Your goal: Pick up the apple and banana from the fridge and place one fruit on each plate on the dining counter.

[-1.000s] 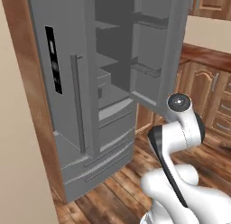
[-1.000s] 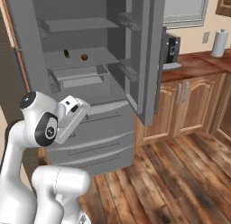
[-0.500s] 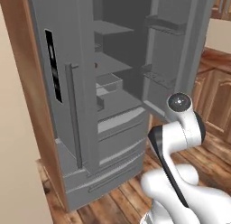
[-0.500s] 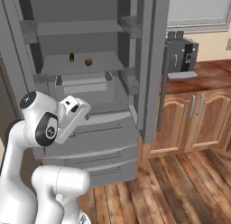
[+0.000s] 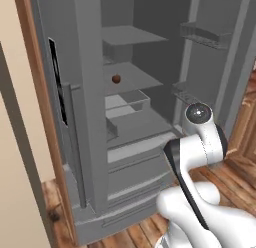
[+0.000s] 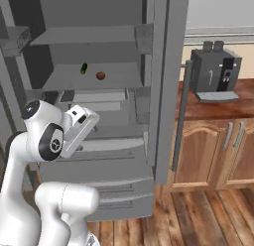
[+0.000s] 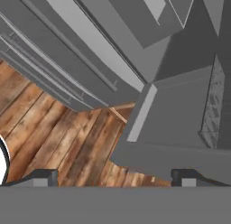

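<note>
Fingers [image 7: 45, 175] are spread wide and hold nothing, aimed down past the fridge [image 6: 124, 155] drawers at the floor, presumably because the arm is kept tucked. Well above them, the apple [image 6: 100, 75] sits on a shelf; being round, no long axis is shown.

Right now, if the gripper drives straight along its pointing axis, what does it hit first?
Likely the open right door of the fridge, low on its inner side; the gripper is open and empty. Depth is unclear.

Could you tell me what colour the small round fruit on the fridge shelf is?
The apple is reddish-brown, clearest in the right base view.
</note>
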{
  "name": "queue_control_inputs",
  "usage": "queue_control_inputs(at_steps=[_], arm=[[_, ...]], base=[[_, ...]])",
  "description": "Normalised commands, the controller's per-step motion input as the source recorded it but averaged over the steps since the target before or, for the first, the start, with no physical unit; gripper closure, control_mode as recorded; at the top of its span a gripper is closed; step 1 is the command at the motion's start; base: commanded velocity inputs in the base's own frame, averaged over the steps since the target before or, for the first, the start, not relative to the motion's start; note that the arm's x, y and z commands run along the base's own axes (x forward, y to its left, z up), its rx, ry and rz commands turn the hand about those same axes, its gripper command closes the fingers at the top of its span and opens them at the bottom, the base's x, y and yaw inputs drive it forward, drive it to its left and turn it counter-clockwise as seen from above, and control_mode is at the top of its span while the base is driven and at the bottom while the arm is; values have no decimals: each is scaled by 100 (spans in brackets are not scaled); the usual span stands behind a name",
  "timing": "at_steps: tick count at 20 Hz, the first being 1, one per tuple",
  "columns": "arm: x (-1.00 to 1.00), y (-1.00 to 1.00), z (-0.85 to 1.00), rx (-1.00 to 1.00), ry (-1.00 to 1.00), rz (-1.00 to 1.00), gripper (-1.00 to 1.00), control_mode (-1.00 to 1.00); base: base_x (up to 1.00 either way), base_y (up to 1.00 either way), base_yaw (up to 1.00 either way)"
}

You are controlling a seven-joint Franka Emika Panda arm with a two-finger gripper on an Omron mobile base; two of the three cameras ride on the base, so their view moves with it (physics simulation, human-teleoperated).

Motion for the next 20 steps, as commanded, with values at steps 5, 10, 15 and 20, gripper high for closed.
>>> queue_control_inputs(at_steps=[5, 10, 15, 20], arm=[[0, 0, 0, 0, 0, 0, -100, 100], [0, 0, 0, 0, 0, 0, -100, 100], [0, 0, 0, 0, 0, 0, -100, 100], [0, 0, 0, 0, 0, 0, -100, 100]], base=[[61, -31, 28], [58, -27, 29], [48, -18, 24], [48, -14, 20]])
